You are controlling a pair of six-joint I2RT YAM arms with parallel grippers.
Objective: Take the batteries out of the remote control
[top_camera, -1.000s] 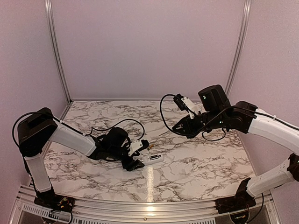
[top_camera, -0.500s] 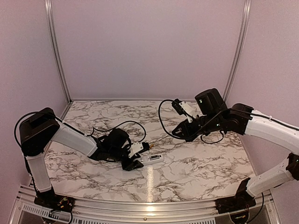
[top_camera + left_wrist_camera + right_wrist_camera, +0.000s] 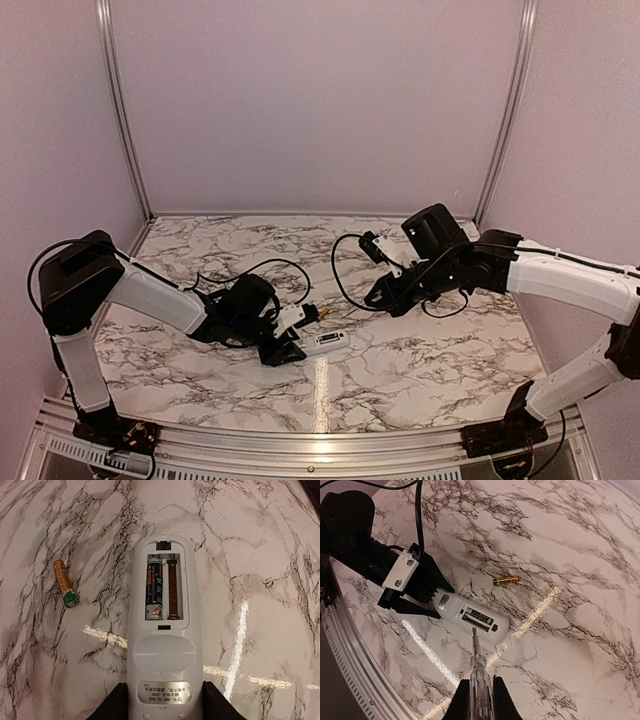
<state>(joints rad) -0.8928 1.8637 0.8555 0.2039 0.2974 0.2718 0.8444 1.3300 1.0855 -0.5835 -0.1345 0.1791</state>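
While the left end effector clamps the remote control by its near end on the table, one battery sits in the open bay, with a second battery loose alongside. The right end effector, pinching a thin tool, likely needs to pry the seated one out next. The remote points lengthwise away from the left arm, bay up.

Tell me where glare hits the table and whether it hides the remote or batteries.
Top view: one bright streak on the table just nearer than the remote, not over it. Left wrist: streaks run beside the remote; compartment is sharp. Right wrist: two streaks flank it; loose battery clear.
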